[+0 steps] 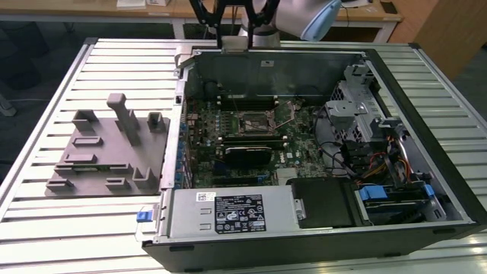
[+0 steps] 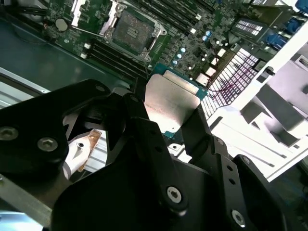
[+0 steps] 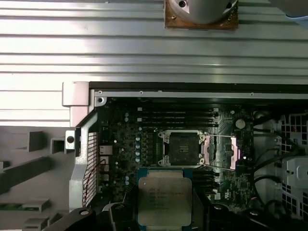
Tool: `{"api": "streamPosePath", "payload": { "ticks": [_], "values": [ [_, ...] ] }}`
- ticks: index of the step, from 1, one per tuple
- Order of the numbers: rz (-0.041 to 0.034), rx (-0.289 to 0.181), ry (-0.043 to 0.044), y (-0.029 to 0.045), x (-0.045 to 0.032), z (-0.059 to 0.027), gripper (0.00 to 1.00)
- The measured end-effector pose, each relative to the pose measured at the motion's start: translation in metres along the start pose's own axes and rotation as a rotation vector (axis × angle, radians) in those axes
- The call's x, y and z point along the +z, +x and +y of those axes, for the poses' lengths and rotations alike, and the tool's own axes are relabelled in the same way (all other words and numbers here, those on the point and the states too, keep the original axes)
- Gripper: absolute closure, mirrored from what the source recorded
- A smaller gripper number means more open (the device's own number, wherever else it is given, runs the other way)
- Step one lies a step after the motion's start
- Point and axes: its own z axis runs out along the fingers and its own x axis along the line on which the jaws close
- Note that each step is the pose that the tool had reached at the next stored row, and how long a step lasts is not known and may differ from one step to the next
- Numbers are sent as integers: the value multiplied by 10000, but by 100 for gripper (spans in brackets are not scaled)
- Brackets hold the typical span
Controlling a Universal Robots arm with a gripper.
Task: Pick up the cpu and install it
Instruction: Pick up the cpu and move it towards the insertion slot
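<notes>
Gripper (image 2: 169,111) | grips cpu (image 3: 164,201) | seemingly high above computer case (image 1: 320,251) | socket (image 3: 183,147) apart

The cpu (image 3: 164,201) is a small flat square chip with a silver-white metal top and a thin green-blue border; in the first wrist view, faint print shows across its lid. It is held lid-up in the air over the motherboard (image 3: 126,144), clamped at two opposite edges by the gripper (image 2: 168,114), and not yet seated in the socket (image 3: 183,147)
</notes>
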Motion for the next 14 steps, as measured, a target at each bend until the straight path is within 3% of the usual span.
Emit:
{"api": "streamPosePath", "payload": {
  "ticks": [14],
  "values": [
    [0, 1, 1, -231, 10, 90, 46]
  ]
}}
